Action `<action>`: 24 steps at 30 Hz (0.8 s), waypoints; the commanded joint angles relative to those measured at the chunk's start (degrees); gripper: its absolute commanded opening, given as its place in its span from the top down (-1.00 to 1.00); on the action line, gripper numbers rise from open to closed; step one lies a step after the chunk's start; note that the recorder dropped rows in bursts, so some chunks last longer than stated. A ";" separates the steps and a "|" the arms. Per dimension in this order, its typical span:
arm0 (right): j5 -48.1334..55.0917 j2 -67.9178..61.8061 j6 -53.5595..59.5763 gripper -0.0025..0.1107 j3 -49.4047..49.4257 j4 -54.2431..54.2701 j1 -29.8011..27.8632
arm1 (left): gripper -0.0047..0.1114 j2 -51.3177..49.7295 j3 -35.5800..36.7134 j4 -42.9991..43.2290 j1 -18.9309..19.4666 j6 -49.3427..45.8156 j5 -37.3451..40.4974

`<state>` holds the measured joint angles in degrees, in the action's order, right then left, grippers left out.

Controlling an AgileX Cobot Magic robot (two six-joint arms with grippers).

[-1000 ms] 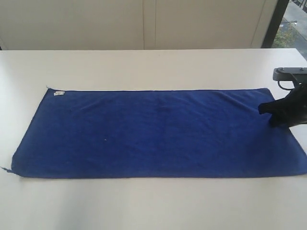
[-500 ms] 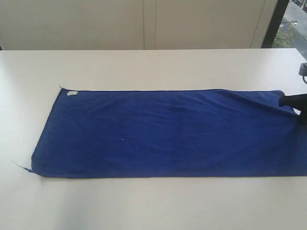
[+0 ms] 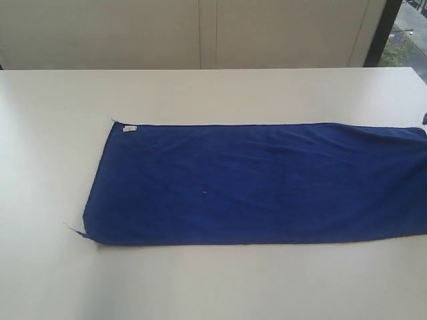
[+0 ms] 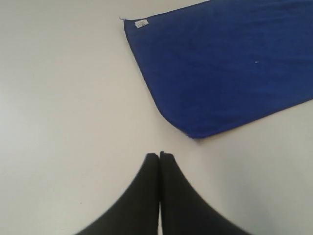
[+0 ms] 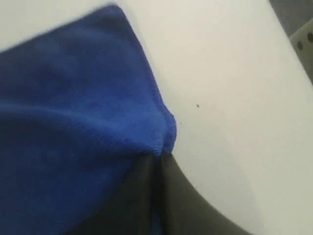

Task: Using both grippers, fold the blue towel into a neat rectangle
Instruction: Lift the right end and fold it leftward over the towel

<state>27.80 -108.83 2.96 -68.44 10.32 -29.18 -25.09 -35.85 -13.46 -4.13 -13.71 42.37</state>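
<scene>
The blue towel [image 3: 260,183] lies spread flat on the white table [image 3: 200,93], running off the right edge of the exterior view. Its small white tag [image 3: 130,128] sits at the far left corner. Neither arm shows in the exterior view. My left gripper [image 4: 159,155] is shut and empty over bare table, a short way from the towel's [image 4: 220,68] near left corner. My right gripper [image 5: 157,157] is shut on the towel's [image 5: 73,107] hem near a corner, with blue cloth pinched between its black fingers.
A loose thread [image 3: 73,229] sticks out from the towel's near left corner. Pale wall panels [image 3: 200,33] stand behind the table, and a dark window frame [image 3: 381,30] is at the back right. The table's far right edge [image 5: 288,54] shows in the right wrist view.
The towel has slid steadily to the right across the table. The right gripper, holding its right end, has moved out of the exterior view.
</scene>
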 commanded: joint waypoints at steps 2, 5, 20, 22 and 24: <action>0.24 6.83 -0.22 0.96 -2.35 3.13 1.19 | 0.92 0.40 0.43 -0.19 0.02 0.45 0.54; 1.14 10.49 0.00 0.96 -2.94 3.91 3.66 | 0.92 0.40 0.43 -0.19 0.02 0.45 0.54; 1.56 16.84 1.29 0.96 -2.94 4.05 31.68 | 0.92 0.40 0.43 -0.19 0.02 0.45 0.54; 0.06 16.74 1.29 0.96 -2.94 4.05 35.72 | 0.92 0.40 0.43 -0.19 0.02 0.45 0.54; -1.85 16.61 1.29 0.96 -2.94 4.05 40.01 | 0.92 0.40 0.43 -0.19 0.02 0.45 0.54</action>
<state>28.78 -92.65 3.59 -71.21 14.20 6.09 -25.09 -35.85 -13.46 -4.13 -13.71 42.37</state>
